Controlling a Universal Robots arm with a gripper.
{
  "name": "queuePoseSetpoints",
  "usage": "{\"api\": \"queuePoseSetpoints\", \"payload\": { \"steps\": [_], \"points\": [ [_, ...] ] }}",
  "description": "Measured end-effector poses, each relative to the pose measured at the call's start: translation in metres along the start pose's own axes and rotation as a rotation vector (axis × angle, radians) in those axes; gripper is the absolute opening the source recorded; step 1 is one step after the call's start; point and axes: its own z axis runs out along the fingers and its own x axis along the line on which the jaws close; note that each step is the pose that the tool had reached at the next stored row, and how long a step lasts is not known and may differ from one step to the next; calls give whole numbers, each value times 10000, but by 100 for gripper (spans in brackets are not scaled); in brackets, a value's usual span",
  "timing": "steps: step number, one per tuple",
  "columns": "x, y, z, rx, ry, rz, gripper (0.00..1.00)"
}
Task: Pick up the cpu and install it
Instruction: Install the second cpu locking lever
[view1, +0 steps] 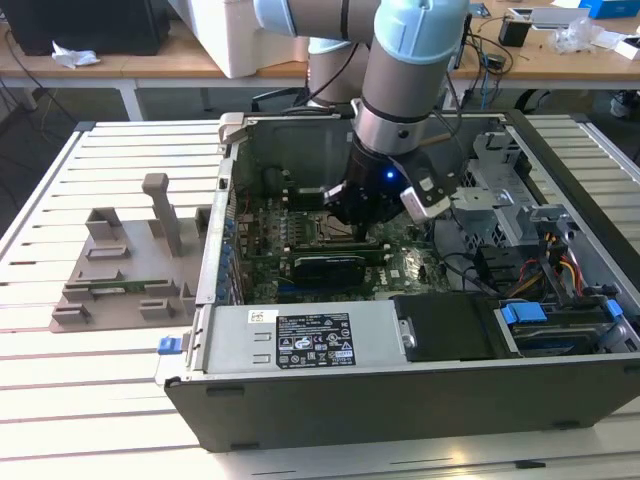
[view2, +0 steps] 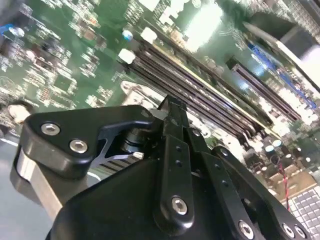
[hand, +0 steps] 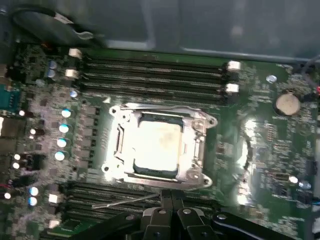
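The cpu (hand: 155, 145), a small square chip with a pale silvery top, lies flat inside the metal socket frame (hand: 198, 131) on the green motherboard. My gripper (hand: 171, 192) hovers just beside the socket's edge, apart from the chip, with its two black fingers pressed together and nothing between them. A thin metal lever (hand: 125, 201) lies alongside the socket near the fingertips. The second wrist view has the gripper (view2: 172, 103) shut above the board, close to the memory slots (view2: 200, 95). In the exterior view the gripper (view1: 358, 228) reaches down into the open computer case (view1: 400, 390).
Rows of dark memory slots (hand: 150, 75) flank the socket. A black card (view1: 330, 265) stands in the board near the gripper. Drive bays with blue tabs (view1: 540, 320) and cables fill the case at the exterior view's right. A grey fixture (view1: 130, 270) sits on the slatted table.
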Motion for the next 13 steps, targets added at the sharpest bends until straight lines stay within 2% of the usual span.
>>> {"api": "queuePoseSetpoints", "payload": {
  "steps": [1, 3, 4, 8, 13],
  "points": [
    [60, -1, 24, -22, -1, -7, 11],
    [122, -11, 54, -21, 1, -13, 11],
    [183, -19, 88, -21, 2, -25, 11],
    [332, -10, 131, -22, 2, -42, 11],
    [476, 13, 164, -23, 2, -53, 11]
  ]
}}
